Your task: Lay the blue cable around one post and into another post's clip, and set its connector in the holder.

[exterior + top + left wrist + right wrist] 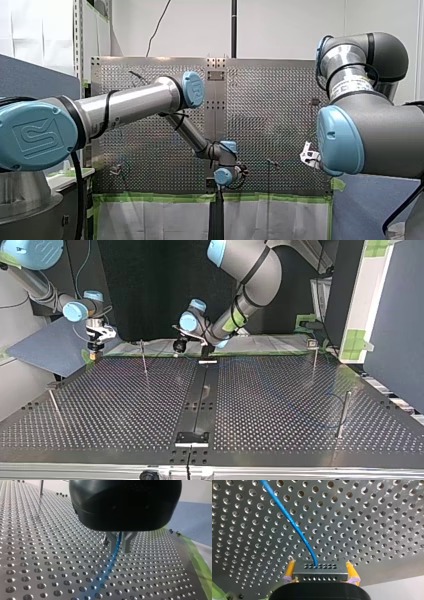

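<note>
Top view gives you the perforated worktop (280, 405) with thin upright posts on it, among them the far post (143, 357) left of centre and the near post (343, 412) at the right. The left arm (250, 275) comes in at that view's right and reaches down to the far middle of the plate. The right arm (40, 287) comes in at its left and hangs by the far left corner.

Right wrist view shows you the right end effector (320, 565) clamped on the metal connector (319, 573), a yellow pad on either side, holding it above the plate. The blue cable (287, 517) leaves the connector's face and runs away over the holes. In the left wrist view, the left end effector (119, 549) has its metal fingers narrowed onto the same cable, which trails from them across the worktop.

You look to be at the routing step. Both grasps are made, and no frame shows the cable round a post or the connector seated. In the top view the cable is a faint line curving over the plate's right half.

The next move calls for the left arm to lead the cable round your chosen post. The right arm should give slack meanwhile, so the connector isn't dragged askew in its pads.
</note>
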### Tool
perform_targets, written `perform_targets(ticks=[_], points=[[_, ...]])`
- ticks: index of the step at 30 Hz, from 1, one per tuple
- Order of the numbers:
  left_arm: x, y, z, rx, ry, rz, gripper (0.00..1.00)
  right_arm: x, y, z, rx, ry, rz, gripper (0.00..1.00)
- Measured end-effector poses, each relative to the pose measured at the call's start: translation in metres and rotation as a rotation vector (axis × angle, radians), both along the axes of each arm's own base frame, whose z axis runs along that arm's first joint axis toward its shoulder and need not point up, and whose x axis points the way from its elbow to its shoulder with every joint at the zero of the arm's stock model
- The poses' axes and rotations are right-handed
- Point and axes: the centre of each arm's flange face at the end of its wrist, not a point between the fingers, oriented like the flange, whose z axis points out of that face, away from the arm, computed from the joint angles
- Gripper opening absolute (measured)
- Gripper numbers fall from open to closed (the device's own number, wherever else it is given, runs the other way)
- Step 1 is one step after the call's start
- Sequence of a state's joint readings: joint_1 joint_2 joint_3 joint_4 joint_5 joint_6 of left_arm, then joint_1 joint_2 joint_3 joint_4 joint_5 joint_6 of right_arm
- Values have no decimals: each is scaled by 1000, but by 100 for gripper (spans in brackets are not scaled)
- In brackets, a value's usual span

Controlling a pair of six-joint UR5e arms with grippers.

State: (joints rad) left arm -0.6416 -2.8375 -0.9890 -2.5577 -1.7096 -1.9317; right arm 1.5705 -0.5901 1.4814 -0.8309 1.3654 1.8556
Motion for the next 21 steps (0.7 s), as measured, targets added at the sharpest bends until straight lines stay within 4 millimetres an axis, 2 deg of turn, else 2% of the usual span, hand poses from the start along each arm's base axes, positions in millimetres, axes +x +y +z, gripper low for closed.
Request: perform_targets(ticks=[1,2,3,4,5,15,21], points=[[-1,0,-1,2,1,0,50,0,0,0,1,0,1,0],[-1,1,-1,4,3,0,68,1,0,0,2,1,1,0],[-2,1,-2,6,4,0,68,1,0,0,3,1,1,0],[-2,2,-3,8,6,0,80,1,1,0,3,2,2,0],[-3,2,-3,9,7,0,98,2,1,0,4,2,2,0],[-9,-3,0,39,10,-17,98,7,3,-2,8,4,10,0],[-23,-11,19,52,-4,-66,98,10,4,-2,12,4,14,0]])
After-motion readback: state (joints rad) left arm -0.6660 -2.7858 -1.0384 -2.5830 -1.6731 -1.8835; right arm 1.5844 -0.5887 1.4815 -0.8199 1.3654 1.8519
